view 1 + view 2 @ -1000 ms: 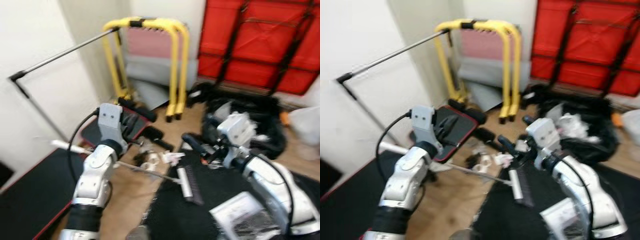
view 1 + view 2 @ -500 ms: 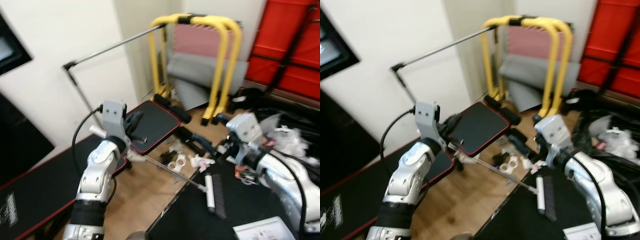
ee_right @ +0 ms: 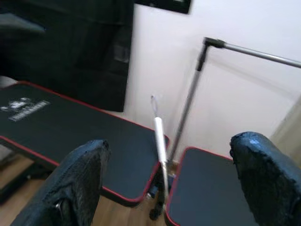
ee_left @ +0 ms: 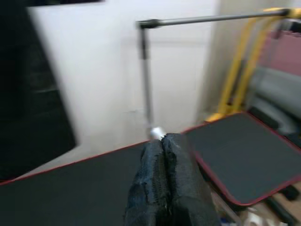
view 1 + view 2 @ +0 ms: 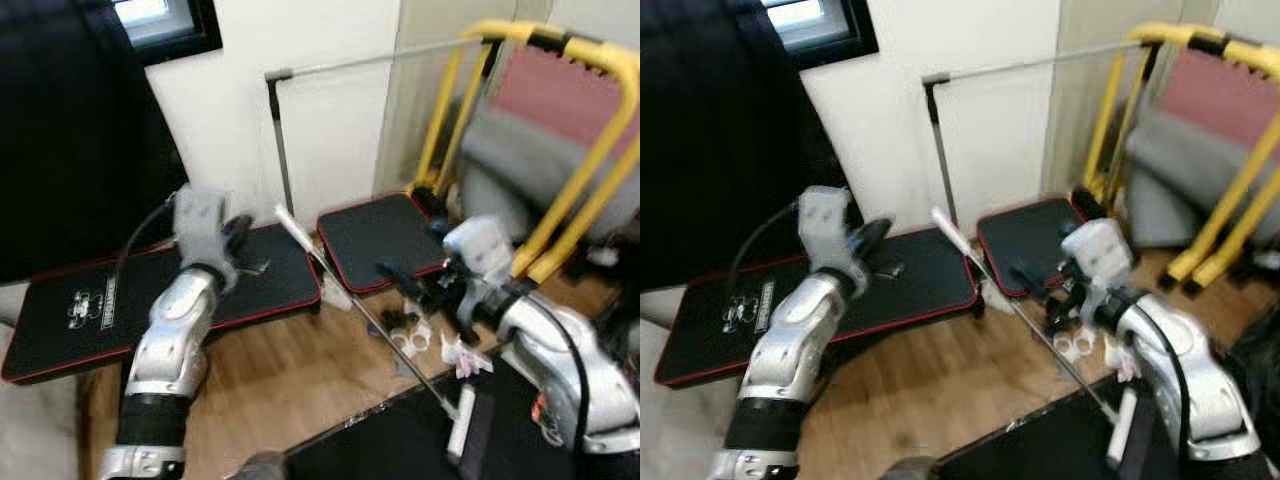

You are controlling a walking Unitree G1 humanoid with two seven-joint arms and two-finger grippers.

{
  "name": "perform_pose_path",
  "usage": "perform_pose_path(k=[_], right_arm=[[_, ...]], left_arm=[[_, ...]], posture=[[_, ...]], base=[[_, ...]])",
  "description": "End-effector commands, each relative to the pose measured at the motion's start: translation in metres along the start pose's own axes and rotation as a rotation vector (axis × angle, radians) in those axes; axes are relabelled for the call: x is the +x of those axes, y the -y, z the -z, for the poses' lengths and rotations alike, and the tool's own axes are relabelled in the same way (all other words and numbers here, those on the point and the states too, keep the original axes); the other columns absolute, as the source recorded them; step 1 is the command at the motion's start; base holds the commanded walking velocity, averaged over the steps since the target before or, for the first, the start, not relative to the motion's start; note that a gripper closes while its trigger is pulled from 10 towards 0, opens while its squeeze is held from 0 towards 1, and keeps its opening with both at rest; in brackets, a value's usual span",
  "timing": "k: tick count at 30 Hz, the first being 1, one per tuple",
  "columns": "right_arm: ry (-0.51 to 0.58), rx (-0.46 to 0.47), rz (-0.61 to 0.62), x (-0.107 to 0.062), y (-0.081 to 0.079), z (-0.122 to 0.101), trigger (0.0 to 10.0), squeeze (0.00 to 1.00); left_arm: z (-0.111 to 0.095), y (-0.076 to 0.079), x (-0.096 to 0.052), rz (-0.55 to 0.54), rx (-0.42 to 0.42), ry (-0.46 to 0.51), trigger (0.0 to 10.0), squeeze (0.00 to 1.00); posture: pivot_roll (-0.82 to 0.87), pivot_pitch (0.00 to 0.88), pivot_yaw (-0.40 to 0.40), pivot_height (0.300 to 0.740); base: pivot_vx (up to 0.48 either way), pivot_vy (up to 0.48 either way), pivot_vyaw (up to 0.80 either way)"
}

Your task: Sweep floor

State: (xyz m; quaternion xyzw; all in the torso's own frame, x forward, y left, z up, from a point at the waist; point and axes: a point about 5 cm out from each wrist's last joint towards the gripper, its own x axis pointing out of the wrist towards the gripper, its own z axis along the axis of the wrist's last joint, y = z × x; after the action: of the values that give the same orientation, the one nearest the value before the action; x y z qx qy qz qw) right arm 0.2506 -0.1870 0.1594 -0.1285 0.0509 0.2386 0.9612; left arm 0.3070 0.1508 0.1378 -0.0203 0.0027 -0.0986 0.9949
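The whole outlook has swung to the robot's left over the past second, so that is the whole robot turning and not the room moving: the padded black bench (image 5: 120, 295) and the white wall now sit ahead, and the yellow frame (image 5: 585, 190) lies off to the right. What did not change is the grip. Half a second ago the left pincer (image 5: 238, 232) was only in front of the broom (image 5: 370, 315); now its fingers (image 4: 164, 188) are pressed together, with the handle's top end just beside them, though blur hides whether they touch. The right pincer (image 5: 398, 278) has its fingers (image 3: 82, 183) spread wide, near the shaft but not closed on it. The broom slants down to its brush head (image 5: 462, 435) on the dark mat (image 5: 380, 455), past the white litter (image 5: 412, 335) on the wooden floor (image 5: 270, 380). By my reckoning it needs gripping before sweeping. I can make out no dustpan or bin.
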Motion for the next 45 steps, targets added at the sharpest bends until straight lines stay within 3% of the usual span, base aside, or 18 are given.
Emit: perform_pose_path(k=[1,9,16,23,26,29,33,45], right_arm=[[-0.031,0.004,0.022,0.001,0.003,0.005,10.0,0.00],[-0.044,-0.020,0.200,0.005,0.021,0.006,10.0,0.00],[-0.038,-0.010,0.247,0.005,0.026,0.006,10.0,0.00],[-0.036,-0.017,0.237,0.006,0.024,0.006,10.0,0.00],[-0.027,-0.027,0.158,0.007,0.015,0.007,10.0,0.00],[-0.024,-0.027,0.158,0.008,0.014,0.007,10.0,0.00],[-0.062,-0.086,0.102,0.008,0.010,0.011,10.0,0.00],[-0.095,-0.108,0.064,0.002,0.010,0.013,10.0,0.00]], left_arm=[[0.004,0.005,0.000,0.020,-0.007,-0.022,10.0,0.00],[0.002,0.011,-0.001,0.067,-0.016,-0.021,10.0,0.00],[0.001,0.012,-0.002,0.071,-0.011,-0.022,10.0,0.00],[0.001,0.012,-0.002,0.072,-0.011,-0.024,10.0,0.00],[0.002,0.013,-0.001,0.077,-0.009,-0.027,10.0,0.00],[0.002,0.014,-0.002,0.079,-0.009,-0.027,10.0,0.00],[0.004,0.016,-0.003,0.083,-0.012,-0.031,10.0,0.00],[0.004,0.018,-0.004,0.066,-0.065,-0.021,10.0,0.00]], posture=[[0.01,0.000,-0.006,0.740],[0.01,0.000,-0.008,0.740],[0.01,0.000,-0.009,0.740],[0.01,0.000,-0.009,0.740],[0.02,0.000,-0.014,0.740],[0.02,0.000,-0.015,0.740],[0.02,0.000,-0.021,0.740],[0.01,0.000,-0.027,0.740]], base=[[0.000,0.000,0.80],[0.046,0.000,0.30],[0.380,0.000,0.38],[0.383,0.000,0.00],[0.385,0.000,0.53],[0.379,0.000,0.27],[0.373,0.000,0.00],[0.198,0.000,0.00]])
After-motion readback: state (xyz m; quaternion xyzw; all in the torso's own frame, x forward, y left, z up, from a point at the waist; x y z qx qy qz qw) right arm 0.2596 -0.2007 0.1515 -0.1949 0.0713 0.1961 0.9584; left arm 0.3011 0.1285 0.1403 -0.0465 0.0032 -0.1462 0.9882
